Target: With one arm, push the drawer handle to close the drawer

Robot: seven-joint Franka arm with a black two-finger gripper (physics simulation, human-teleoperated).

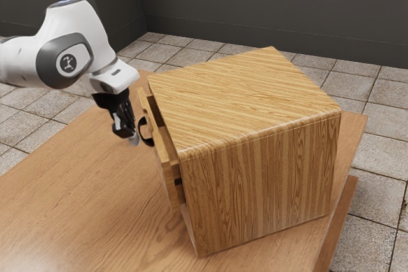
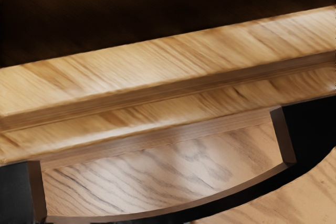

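Gripper (image 1: pixel 132 136) near drawer's handle (image 2: pixel 310 132), can't tell if wide/narrow; drawer (image 1: pixel 164 147) partly out, gap btwn front edge & cabinet (image 1: pixel 255 189).

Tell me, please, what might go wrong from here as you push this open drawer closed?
My gripper is beside the curved handle, so a slightly misaimed push could slide off its bow or enter its opening and catch.

The drawer still juts from the cabinet; an off-centre push might twist it and jam it.

The cabinet simply stands on the table, so a hard push could perhaps shift it.
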